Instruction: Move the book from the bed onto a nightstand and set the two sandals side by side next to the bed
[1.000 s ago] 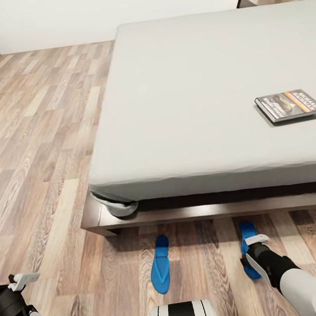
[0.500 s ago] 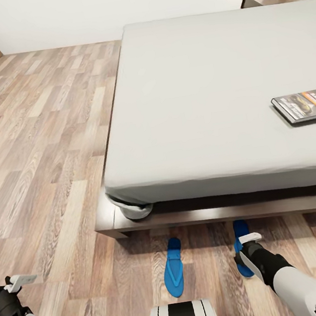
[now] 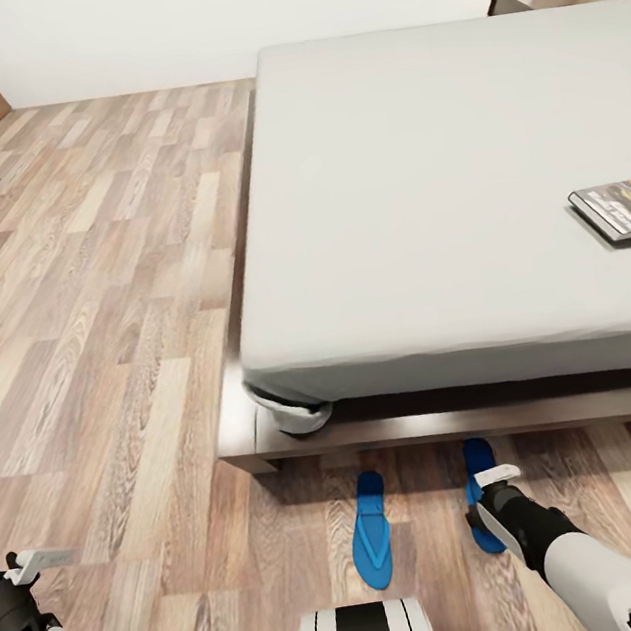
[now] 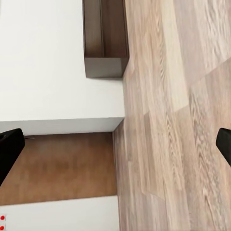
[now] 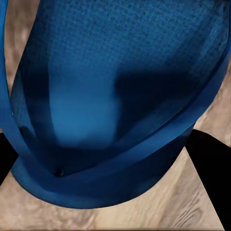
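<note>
Two bright blue sandals are by the bed's point(image 3: 418, 189) foot edge — the left sandal point(image 3: 372, 543) free on the floor, the right sandal point(image 3: 481, 493) held in the right claw point(image 3: 485, 504), fingers either side of it. The dark, orange-banded book point(image 3: 625, 209) rests near the mattress's right edge. The left claw point(image 4: 115, 144) is spread wide.

bright, even, shadowless-looking light over the whole room; the bed point(image 3: 438, 186) mattress reads flat pale grey with little shading. a dark shadow band sits under the mattress edge along the frame. the floor point(image 3: 106, 337) shows a soft sheen. the close sandal point(image 5: 115, 106) has a dark shadow patch across it and looks slightly soft.
</note>
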